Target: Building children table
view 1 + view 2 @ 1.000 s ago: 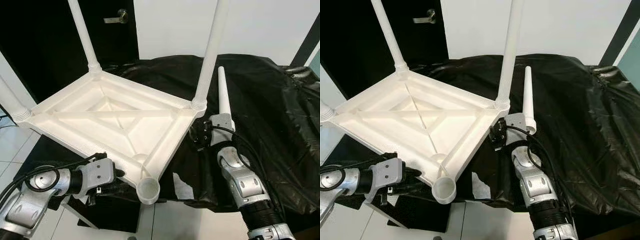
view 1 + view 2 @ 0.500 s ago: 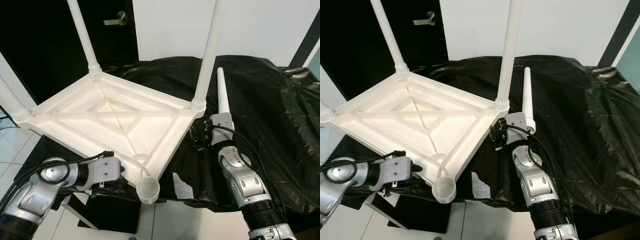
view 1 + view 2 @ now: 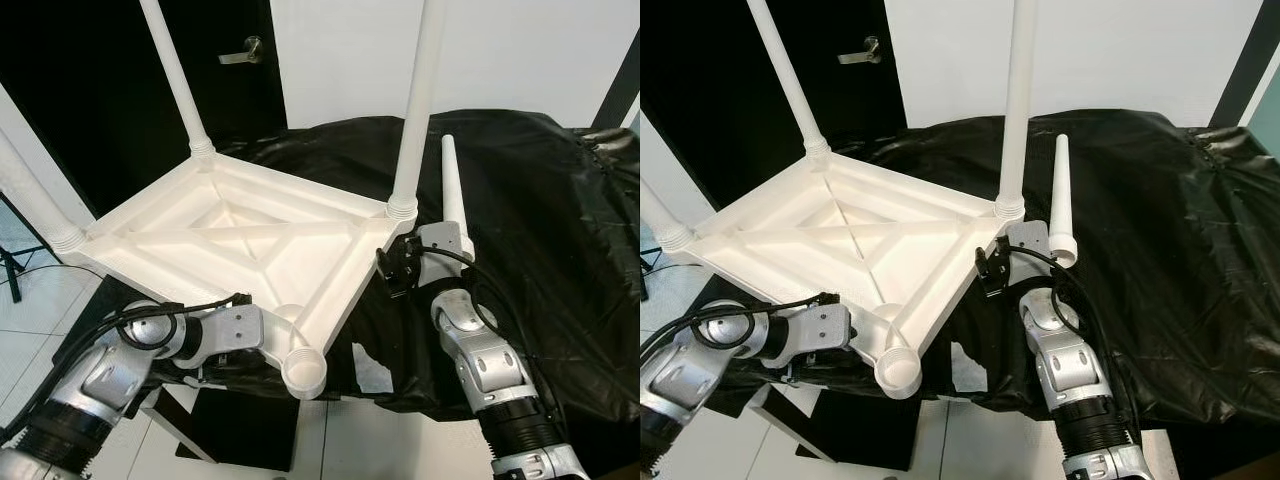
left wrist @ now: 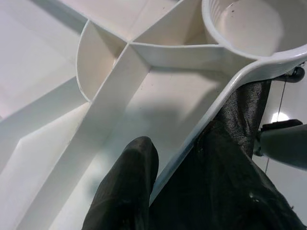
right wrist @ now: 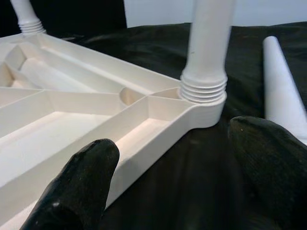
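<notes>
Your left claw (image 4: 144, 191) pinched onto the rim of the upturned white tabletop (image 3: 240, 240) beside its empty leg socket (image 3: 304, 373), your right claw (image 5: 177, 177) spread wide with nothing between its fingers, tabletop corner just ahead, loose leg (image 3: 452, 200) beside it on the black-draped desk (image 3: 560, 230).
</notes>
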